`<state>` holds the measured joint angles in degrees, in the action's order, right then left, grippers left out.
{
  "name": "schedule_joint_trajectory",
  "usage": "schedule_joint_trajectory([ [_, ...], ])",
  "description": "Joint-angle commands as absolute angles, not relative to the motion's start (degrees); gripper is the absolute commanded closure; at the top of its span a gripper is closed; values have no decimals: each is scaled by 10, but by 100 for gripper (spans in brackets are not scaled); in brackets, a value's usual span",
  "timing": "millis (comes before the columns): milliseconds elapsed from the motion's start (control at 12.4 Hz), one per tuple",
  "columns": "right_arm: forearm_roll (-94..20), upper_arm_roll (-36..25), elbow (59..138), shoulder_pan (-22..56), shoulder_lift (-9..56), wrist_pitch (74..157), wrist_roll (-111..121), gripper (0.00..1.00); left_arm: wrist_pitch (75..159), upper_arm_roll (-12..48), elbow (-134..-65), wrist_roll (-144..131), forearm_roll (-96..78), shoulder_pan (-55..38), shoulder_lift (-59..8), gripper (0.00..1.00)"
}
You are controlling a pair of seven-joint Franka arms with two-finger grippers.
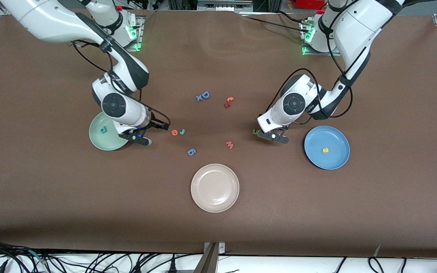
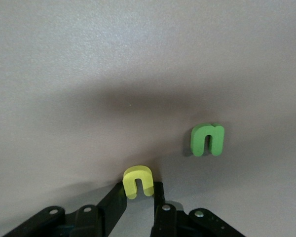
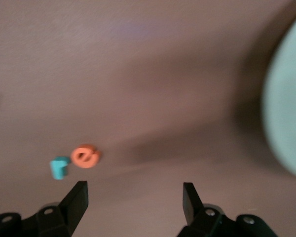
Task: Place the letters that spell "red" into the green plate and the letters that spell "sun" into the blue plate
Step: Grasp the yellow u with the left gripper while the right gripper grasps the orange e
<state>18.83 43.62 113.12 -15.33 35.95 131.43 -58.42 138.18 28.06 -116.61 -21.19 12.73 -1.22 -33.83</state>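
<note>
Left end effector [image 2: 138,197] is sitting low on the desk [image 1: 317,212] near the blue plate [image 1: 338,159], clenching the yellow "u" [image 2: 138,181]; green "n" [image 2: 207,139] is lying just beside it. Yellow "s" [image 1: 326,150] is resting in the blue plate. Right end effector [image 3: 133,202], fingers spread and released, is hanging beside the green plate [image 1: 99,140], which is holding the teal "d" [image 1: 103,130]. Orange "e" [image 1: 174,132] and teal "r" [image 1: 182,132] are lying together on the desk.

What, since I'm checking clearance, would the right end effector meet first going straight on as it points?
The right end effector would probably meet bare table first, between the green plate and the orange e.
</note>
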Motion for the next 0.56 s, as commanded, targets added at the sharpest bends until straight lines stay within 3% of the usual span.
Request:
schedule_joint_trajectory([
  [0,198,429,1107,-129,390,1340,-629,14,1295,282,-1145,-222,149,-2,-292,100],
  [241,199,378,1095,-75,404,1386,-632,14,1137,278,-1061,-207,151,-1,-277,100],
  [482,200,306,1085,-4,403,1397,-632,14,1087,272,-1040,-108,202,44,-277,100],
])
